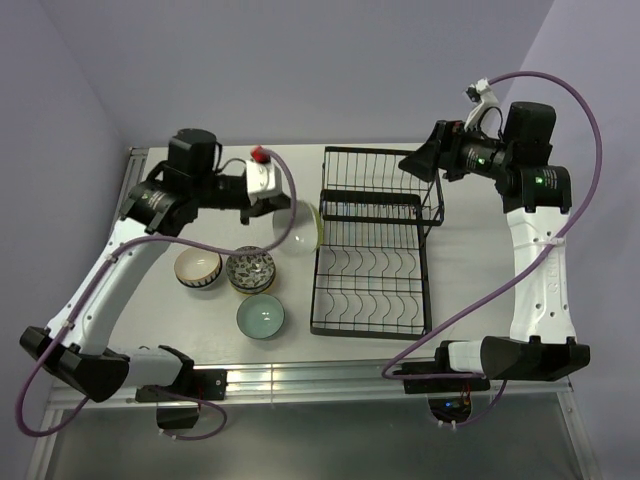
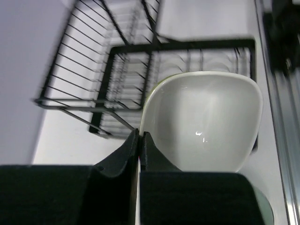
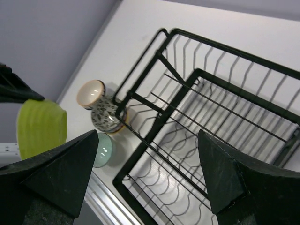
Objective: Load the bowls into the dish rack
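Observation:
My left gripper [image 1: 275, 210] is shut on the rim of a lime green bowl [image 1: 298, 226] with a white inside, holding it tilted on edge in the air just left of the black wire dish rack [image 1: 316, 280]. In the left wrist view my fingers [image 2: 126, 150] pinch the bowl's rim [image 2: 201, 122], with the rack [image 2: 183, 44] beyond. A cream bowl [image 1: 198, 269], a dark patterned bowl [image 1: 250, 270] and a pale mint bowl [image 1: 260, 318] sit on the table left of the rack. My right gripper [image 1: 420, 160] is open and empty above the rack's far right corner [image 3: 164, 117].
The right wrist view shows the lime bowl [image 3: 41, 126], cream bowl [image 3: 91, 93], patterned bowl [image 3: 105, 119] and mint bowl [image 3: 103, 150] beside the rack. An aluminium rail [image 1: 300, 378] runs along the table's near edge. Walls close the back and left.

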Robot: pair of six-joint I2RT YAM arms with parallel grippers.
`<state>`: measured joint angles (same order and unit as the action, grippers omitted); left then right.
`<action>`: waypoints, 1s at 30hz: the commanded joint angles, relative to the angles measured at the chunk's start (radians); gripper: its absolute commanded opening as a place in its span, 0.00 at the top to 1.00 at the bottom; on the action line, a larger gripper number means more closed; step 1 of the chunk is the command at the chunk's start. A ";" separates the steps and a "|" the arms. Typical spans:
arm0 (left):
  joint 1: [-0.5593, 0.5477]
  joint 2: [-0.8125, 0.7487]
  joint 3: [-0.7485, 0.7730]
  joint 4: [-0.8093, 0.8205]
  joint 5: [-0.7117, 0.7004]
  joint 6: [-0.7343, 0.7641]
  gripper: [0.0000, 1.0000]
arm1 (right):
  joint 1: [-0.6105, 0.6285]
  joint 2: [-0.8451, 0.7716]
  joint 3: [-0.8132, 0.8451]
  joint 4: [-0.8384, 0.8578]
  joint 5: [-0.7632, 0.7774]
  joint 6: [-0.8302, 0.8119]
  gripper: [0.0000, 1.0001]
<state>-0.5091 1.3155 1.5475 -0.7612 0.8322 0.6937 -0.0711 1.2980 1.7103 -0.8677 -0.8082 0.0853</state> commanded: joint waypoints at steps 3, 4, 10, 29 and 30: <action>0.011 0.019 0.092 0.526 -0.013 -0.505 1.00 | 0.020 0.021 0.106 0.139 -0.117 0.120 0.05; 0.011 0.045 0.101 0.574 -0.051 -0.567 1.00 | 0.025 0.026 0.118 0.154 -0.120 0.134 0.02; 0.009 0.164 0.189 0.792 -0.198 -0.724 1.00 | 0.050 0.046 0.150 0.274 -0.128 0.277 0.00; -0.078 0.281 0.238 0.816 -0.124 -0.585 1.00 | 0.148 0.124 0.255 0.148 -0.158 0.219 0.00; -0.088 0.283 0.240 0.807 -0.125 -0.567 1.00 | 0.149 0.129 0.256 0.138 -0.167 0.217 0.00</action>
<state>-0.5793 1.6058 1.7584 -0.0040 0.6830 0.0723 0.0666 1.4181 1.9137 -0.6907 -0.9600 0.3397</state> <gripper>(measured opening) 0.065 0.997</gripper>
